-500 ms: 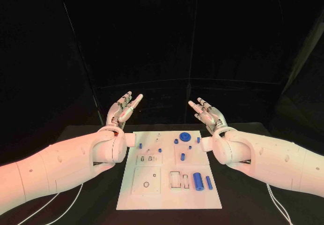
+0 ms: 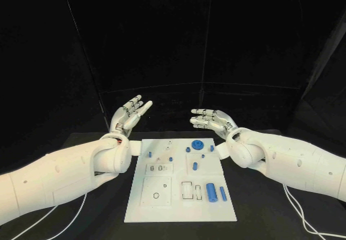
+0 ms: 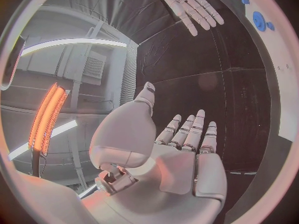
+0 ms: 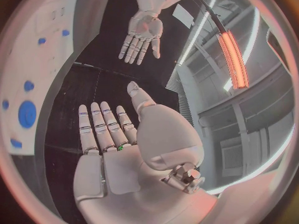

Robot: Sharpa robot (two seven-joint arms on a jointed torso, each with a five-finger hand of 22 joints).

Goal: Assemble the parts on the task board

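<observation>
A black curtain hangs behind the black table [image 2: 86,145], and on my head camera the white task board [image 2: 182,200] lies flat in the middle of it, between the two arms. I see the blue parts spread over the board: a round disc [image 2: 197,145] near its far edge, with a small peg [image 2: 211,148] just beside it and another small piece [image 2: 187,150] on its other side. A short peg [image 2: 150,154] stands toward the left side of the board, and a few tiny blue bits sit around the middle. Nearer to me, on the right half, a thick cylinder [image 2: 211,192] lies beside a thinner rod [image 2: 223,194]; the two are close but I cannot tell if they touch. Just to their left are pale rectangular slots [image 2: 191,191], and a square recess [image 2: 156,192] sits on the left half.

My left hand [image 2: 130,116] is raised beyond the far left corner of the board, released, fingers straight and apart, holding nothing. My right hand [image 2: 210,120] is raised beyond the far right corner, also released and holding nothing, fingers spread and pointing across toward the left hand. Neither hand touches the board or any part. On the left wrist camera the palm [image 3: 181,169] is flat and bare, with the right hand [image 3: 190,5] opposite; the right wrist camera shows the same of its own palm [image 4: 118,171]
</observation>
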